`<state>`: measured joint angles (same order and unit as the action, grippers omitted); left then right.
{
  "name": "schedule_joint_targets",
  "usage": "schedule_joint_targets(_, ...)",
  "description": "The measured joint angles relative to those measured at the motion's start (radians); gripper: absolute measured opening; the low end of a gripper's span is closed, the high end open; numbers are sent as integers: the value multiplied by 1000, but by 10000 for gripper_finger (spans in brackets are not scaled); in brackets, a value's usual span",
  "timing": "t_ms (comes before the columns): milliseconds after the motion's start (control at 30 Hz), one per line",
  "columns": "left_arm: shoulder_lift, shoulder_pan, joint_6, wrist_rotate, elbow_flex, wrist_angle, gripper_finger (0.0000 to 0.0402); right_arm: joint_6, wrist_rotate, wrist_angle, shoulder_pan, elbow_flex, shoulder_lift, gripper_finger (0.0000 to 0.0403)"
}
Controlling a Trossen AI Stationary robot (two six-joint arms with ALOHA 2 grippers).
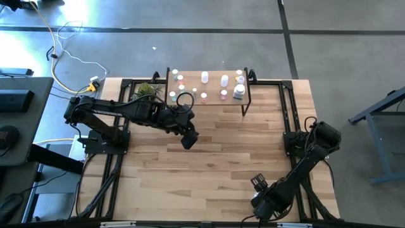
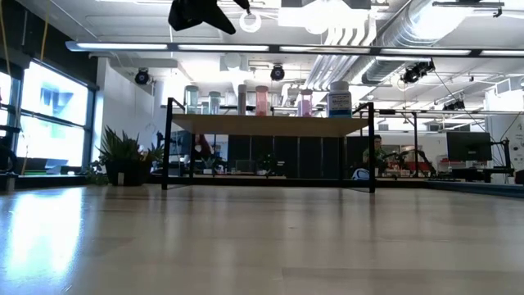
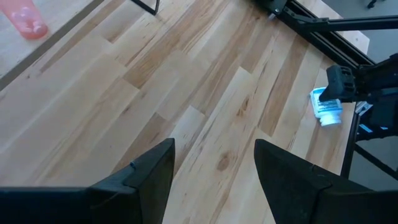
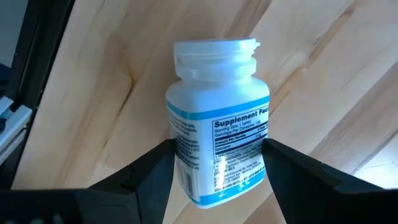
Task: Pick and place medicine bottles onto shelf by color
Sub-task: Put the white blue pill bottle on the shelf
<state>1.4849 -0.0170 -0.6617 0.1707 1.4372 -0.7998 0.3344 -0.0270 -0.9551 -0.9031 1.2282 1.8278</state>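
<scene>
A white medicine bottle [image 4: 214, 106] with a blue-edged label lies on its side on the table near its front right. It also shows in the left wrist view as the bottle [image 3: 326, 109]. My right gripper [image 4: 217, 158] points down over it, open, one finger on either side of the bottle's lower half; touch does not show. My left gripper [image 3: 214, 152] hangs open above the middle of the table [image 1: 188, 140], with nothing between its fingers. The shelf [image 1: 214, 87] stands at the far edge with several white and pink bottles [image 2: 262, 100] upright on it.
A small green plant [image 1: 147, 90] stands left of the shelf. Black frame rails [image 1: 288, 120] run along the table's left and right sides. Bare wood lies between the two grippers and in front of the shelf.
</scene>
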Motion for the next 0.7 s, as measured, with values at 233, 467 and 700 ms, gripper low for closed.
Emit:
schedule_joint_targets(233,0,0,0,0,0,0,211,3,1,10,1,5,34,233)
schedule_joint_targets(467,0,0,0,1,0,0,211,-2,-18,83,18,2,55,233)
schedule_joint_targets(700,0,0,0,1,0,1,211,5,-65,110,23,1,76,233)
